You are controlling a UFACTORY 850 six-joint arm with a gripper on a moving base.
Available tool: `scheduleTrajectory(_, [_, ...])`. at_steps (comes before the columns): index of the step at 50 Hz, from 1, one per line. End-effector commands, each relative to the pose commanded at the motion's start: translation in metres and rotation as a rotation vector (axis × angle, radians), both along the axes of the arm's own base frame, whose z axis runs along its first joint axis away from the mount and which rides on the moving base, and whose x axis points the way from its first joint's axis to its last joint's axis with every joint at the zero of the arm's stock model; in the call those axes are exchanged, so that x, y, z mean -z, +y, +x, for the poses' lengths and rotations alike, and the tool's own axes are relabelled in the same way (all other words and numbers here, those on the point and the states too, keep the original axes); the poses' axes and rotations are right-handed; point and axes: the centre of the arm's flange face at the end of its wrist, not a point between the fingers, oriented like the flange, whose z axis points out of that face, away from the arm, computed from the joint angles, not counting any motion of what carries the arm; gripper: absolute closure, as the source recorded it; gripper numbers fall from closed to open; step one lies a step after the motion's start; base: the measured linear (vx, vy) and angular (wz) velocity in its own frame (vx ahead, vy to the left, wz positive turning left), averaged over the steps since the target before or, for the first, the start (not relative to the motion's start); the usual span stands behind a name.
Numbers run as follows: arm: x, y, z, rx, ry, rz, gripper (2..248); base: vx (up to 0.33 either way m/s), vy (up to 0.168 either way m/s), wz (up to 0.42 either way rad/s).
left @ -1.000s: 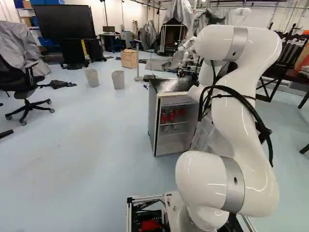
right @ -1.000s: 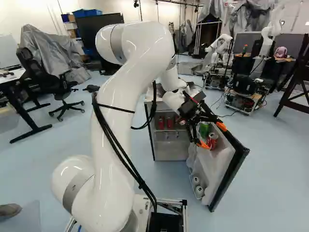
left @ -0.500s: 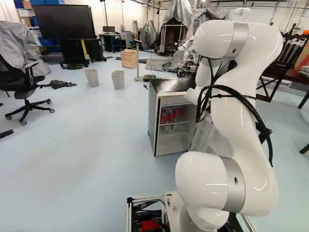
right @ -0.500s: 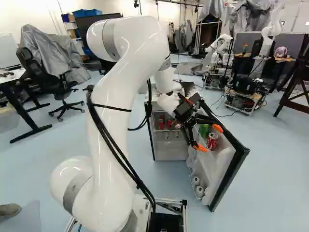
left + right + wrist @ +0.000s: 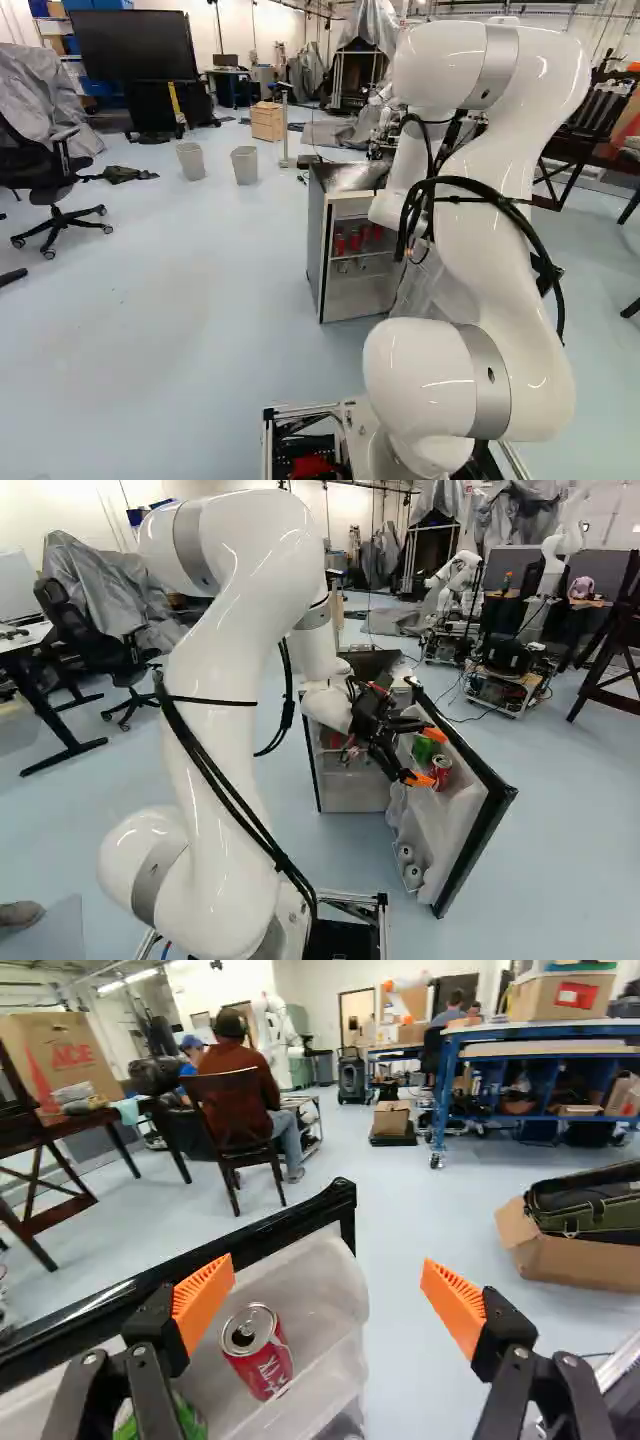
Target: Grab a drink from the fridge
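White jointed arm (image 5: 225, 660) up high; in the right base view it climbs from the joint at the foot, swings through a rounded lower elbow, runs up a long link to a bulky bend near the top, then folds over and drops its forearm in front of the small dark-topped fridge (image 5: 317, 240); black cables (image 5: 548, 268) loop along its side; the wrist is angled toward the open fridge door (image 5: 475, 825), black-edged with a white lining.

Black gripper (image 5: 415, 757) with orange pads is spread wide, nothing pinched; in the wrist view one finger stands over the door's translucent bin (image 5: 340, 1310), near the red soda can (image 5: 268, 1365), the other over the blue-grey floor (image 5: 395, 1360) past the door's free end.

Red can sits upright in the door bin, between the lines of the two fingers but nearer the one over the bin; green can (image 5: 187, 1418) just beside it, partly behind that finger; more red cans (image 5: 355, 240) on a shelf inside the fridge.
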Motion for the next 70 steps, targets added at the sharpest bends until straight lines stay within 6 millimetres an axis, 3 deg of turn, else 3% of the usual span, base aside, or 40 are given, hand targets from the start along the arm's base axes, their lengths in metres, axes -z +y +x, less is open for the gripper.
scheduleTrajectory(42, [-0.006, 0.067, -0.051, -0.574, 0.139, -0.048, 3, 0.0, 0.0, 0.0])
scheduleTrajectory(70, [-0.008, 0.08, -0.039, -0.87, 0.152, -0.089, 3, 0.0, 0.0, 0.0])
